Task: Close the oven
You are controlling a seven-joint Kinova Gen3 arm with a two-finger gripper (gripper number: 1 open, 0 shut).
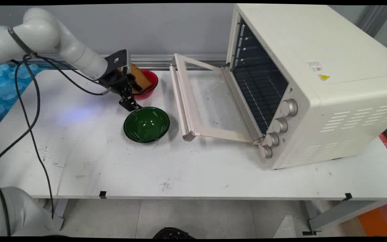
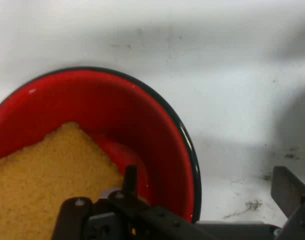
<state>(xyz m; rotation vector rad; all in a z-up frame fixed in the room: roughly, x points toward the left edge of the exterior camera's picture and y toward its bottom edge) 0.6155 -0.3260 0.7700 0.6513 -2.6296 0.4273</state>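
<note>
The black two-finger gripper hung low over the near rim of the round red bowl at the far-left of the white surface, w/ a tan, crumbly slab of bread leaning inside the bowl. In the hand view its fingers stood spread, one inside the rim & one outside, gripping nothing. A glossy dark green bowl sat just near of it, w/ the cream toaster oven to the right, its glass door dropped flat.
</note>
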